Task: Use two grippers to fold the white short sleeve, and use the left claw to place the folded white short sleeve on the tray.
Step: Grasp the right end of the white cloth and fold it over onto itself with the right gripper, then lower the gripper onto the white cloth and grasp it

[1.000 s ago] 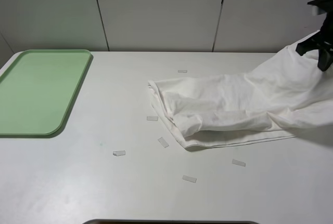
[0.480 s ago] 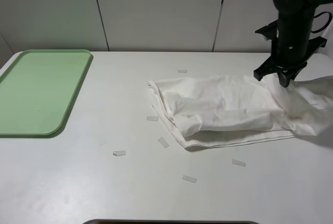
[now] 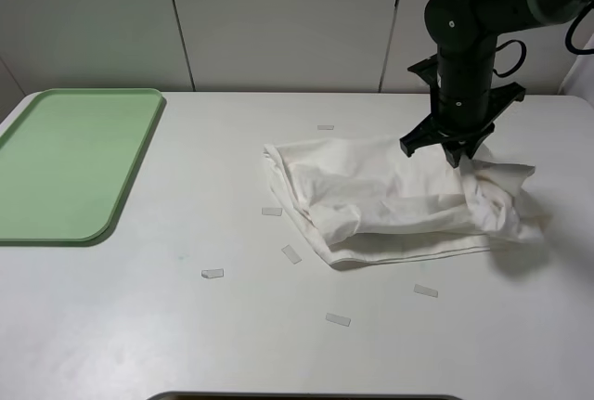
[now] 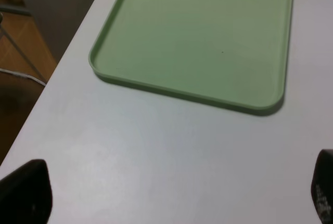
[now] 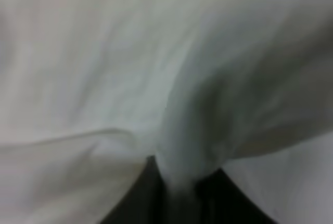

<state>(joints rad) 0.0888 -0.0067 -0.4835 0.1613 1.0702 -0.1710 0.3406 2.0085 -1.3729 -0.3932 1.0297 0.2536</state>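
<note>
Exterior high view: the right pincer (image 3: 455, 151) pinches the white short sleeve (image 3: 380, 198), bunched on the surface (image 3: 186, 326), likely to fold its side over. Near the tray (image 3: 56, 163), the left pincer (image 4: 174, 195) hovers spread wide, empty.

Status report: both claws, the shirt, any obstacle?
Left claw open, empty, near tray. Right claw shut on white short sleeve, partly folded. Tape strips on table.

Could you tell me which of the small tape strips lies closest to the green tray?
The leftmost strip, lying toward the tray; the other strips cluster around the white shirt.
</note>
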